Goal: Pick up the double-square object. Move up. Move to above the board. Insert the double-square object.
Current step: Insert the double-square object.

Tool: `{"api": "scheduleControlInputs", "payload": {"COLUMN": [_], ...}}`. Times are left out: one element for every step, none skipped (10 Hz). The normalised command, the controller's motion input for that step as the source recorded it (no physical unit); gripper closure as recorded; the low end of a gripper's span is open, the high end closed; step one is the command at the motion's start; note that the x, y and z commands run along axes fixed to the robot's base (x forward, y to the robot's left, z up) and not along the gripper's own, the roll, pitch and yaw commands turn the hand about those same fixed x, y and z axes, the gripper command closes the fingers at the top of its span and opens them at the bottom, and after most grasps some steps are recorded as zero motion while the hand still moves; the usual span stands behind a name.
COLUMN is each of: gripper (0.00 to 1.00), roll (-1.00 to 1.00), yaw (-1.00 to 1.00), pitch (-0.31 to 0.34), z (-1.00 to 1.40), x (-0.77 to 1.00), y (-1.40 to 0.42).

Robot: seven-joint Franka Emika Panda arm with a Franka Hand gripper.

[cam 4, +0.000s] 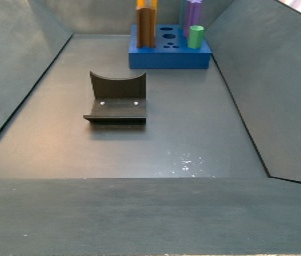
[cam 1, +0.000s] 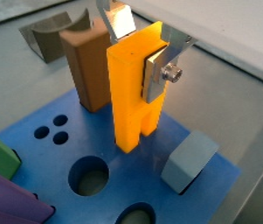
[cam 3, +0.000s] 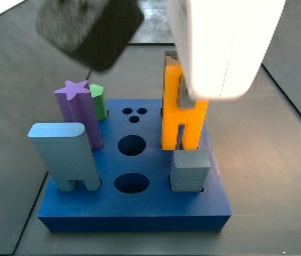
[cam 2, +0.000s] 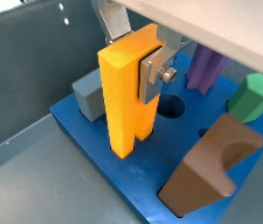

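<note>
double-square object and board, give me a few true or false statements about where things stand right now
1. The gripper is shut on the double-square object. True.
2. The double-square object lies flat on the floor beside the fixture. False: it stands upright at the board.
3. A brown block stands on the board close to the double-square object. True.
4. The board's large round holes are all plugged. False: two are open.
5. A green piece stands on the board. True.
</note>
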Motion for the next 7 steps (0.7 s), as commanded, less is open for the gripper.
{"api": "scheduleControlInputs", "payload": {"gripper": [1.00,1.00,1.00,1.00,1.00,1.00,1.00], "roll": [0.00,-0.04,0.00,0.00,0.00,0.01,0.00], "yaw": [-0.11,-0.09,-0.09,-0.07,0.00,0.00,0.00], "pitch": [0.000,0.000,0.009,0.000,0.000,0.000,0.000], "z": [-0.63,-0.49,-0.30,-0.13,0.00,0.00,0.00], "x": [0.00,0.00,0.00,0.03,0.03,0.00,0.00], "y": [-0.08,0.00,0.00,0.00,0.00,0.00,0.00]}}
